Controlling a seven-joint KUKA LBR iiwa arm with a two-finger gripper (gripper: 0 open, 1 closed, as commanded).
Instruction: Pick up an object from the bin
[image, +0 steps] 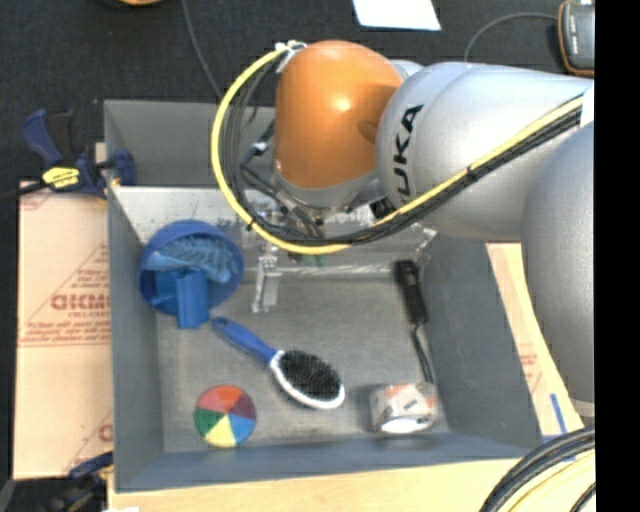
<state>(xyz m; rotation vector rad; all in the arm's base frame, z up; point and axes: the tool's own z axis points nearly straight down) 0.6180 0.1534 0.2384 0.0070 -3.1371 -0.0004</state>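
Orange wrist cover (335, 115) tops the spread claw (338, 295); blue-handled brush (290, 368) lies near, untouched.

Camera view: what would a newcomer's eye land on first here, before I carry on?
The silver arm with its orange cover looms over the far middle of the grey bin. Below it, a blue cup-like thing lies at the left, a blue-handled brush in the middle, and a many-coloured disc near the front left corner.
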